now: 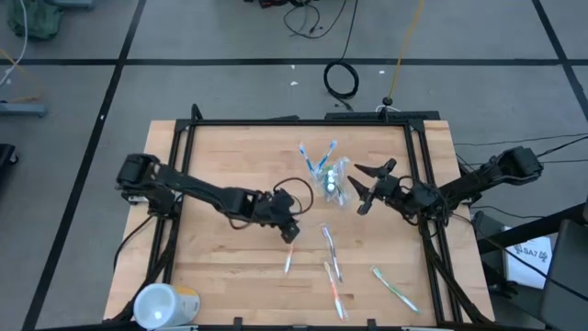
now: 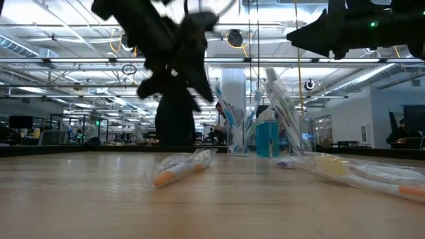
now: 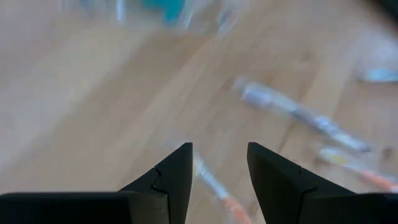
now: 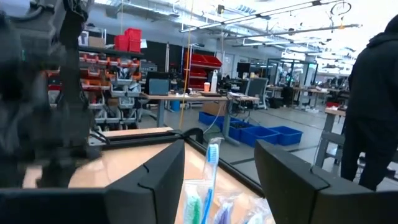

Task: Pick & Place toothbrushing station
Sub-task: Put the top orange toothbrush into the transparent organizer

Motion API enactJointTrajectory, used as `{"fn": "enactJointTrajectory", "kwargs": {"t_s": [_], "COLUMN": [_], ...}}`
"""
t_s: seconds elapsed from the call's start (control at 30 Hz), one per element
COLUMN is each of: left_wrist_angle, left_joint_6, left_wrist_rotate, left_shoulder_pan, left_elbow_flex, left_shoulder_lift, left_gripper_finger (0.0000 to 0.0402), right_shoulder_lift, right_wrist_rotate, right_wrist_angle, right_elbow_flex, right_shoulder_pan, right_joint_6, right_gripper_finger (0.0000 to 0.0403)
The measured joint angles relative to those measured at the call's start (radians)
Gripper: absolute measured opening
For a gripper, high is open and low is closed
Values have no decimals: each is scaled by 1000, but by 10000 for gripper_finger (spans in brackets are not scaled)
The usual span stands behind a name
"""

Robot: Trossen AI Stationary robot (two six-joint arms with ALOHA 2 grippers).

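Observation:
A small clear cup (image 1: pixel 334 180) stands at the table's far middle and holds toothbrushes and a blue tube; it also shows in the low view (image 2: pixel 260 138). My right gripper (image 1: pixel 360 188) is open, level, just right of the cup, with a blue toothbrush (image 4: pixel 211 167) in front of its fingers. My left gripper (image 1: pixel 292 232) is open and empty over an orange-handled wrapped toothbrush (image 1: pixel 289 261), which lies flat on the table and shows between the fingers in the left wrist view (image 3: pixel 214 186). A purple-white toothbrush (image 1: pixel 330 248), another orange one (image 1: pixel 335 291) and a green one (image 1: pixel 393 286) lie flat nearby.
A large white and yellow cylinder (image 1: pixel 165 305) lies at the table's near left corner. A dark frame (image 1: pixel 303 121) runs along the table's far and side edges. Bare wood lies between the left arm and the near edge. A person (image 4: pixel 376 118) stands in the room beyond the table.

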Motion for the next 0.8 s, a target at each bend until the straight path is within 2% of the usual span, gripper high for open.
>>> {"fn": "enactJointTrajectory", "kwargs": {"t_s": [0.27,0.4,0.63,0.8], "left_wrist_angle": [27,40,73,78], "left_joint_6": [-221,-261,-177,-163], "left_wrist_rotate": [139,129,110,97], "left_shoulder_pan": [-1,-15,-16,-14], "left_elbow_flex": [-1,1,3,3], "left_shoulder_lift": [167,216,242,243], "left_gripper_finger": [156,156,153,108], "right_shoulder_lift": [-9,-10,-12,-12], "right_wrist_rotate": [0,0,0,0], "right_wrist_angle": [1,2,2,2], "right_elbow_flex": [0,0,0,0], "right_shoulder_pan": [0,0,0,0], "right_joint_6": [-39,-46,-46,-46], "right_gripper_finger": [185,185,185,185]}}
